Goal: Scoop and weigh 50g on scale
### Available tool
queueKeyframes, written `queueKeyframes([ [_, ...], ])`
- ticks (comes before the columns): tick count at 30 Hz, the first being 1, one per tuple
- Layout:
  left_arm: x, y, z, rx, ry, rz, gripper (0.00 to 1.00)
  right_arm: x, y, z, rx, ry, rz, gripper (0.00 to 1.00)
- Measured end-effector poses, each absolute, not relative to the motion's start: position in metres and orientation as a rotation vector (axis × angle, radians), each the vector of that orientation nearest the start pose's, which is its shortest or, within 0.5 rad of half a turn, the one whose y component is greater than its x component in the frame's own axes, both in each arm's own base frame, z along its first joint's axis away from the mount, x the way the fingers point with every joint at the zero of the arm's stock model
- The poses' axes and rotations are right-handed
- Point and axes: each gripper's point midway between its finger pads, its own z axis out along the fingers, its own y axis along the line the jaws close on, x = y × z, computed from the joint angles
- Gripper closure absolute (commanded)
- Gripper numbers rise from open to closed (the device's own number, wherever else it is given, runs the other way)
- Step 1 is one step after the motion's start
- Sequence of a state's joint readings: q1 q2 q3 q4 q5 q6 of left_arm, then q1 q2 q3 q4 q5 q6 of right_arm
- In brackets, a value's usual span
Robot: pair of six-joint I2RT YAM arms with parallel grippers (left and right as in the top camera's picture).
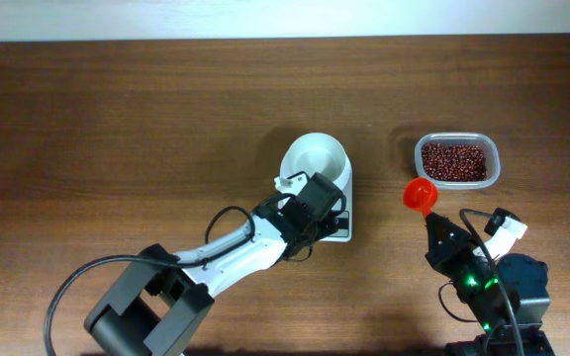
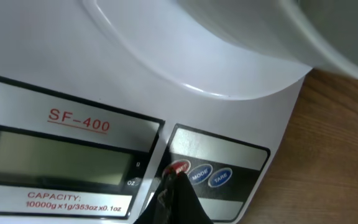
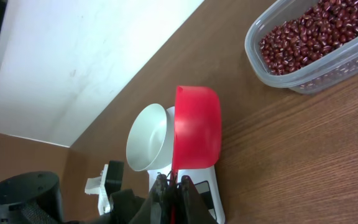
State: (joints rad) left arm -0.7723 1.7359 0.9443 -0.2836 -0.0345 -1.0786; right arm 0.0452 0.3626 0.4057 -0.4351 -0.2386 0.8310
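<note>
Touching the scale (image 2: 73, 68): left gripper (image 2: 174, 185), closed.

Not much else around me: a dark brown wooden table (image 1: 117, 119), grain running left to right, with a pale white strip (image 1: 265, 18) past its far edge. A clear rectangular plastic tub (image 1: 456, 136) sits far right. A red-orange scoop (image 1: 421, 194) is near the tub's near-left corner, its bowl tipped sideways.
</note>
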Motion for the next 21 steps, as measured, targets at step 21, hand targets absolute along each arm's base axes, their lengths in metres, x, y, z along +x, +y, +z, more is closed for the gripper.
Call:
queueKeyframes([
  [21, 0.2898, -0.2739, 0.0259, -0.411, 2.687, -0.487, 1.00, 0.2363, 0.0503, 0.1855, 0.631, 1.939, 0.791, 0.96],
])
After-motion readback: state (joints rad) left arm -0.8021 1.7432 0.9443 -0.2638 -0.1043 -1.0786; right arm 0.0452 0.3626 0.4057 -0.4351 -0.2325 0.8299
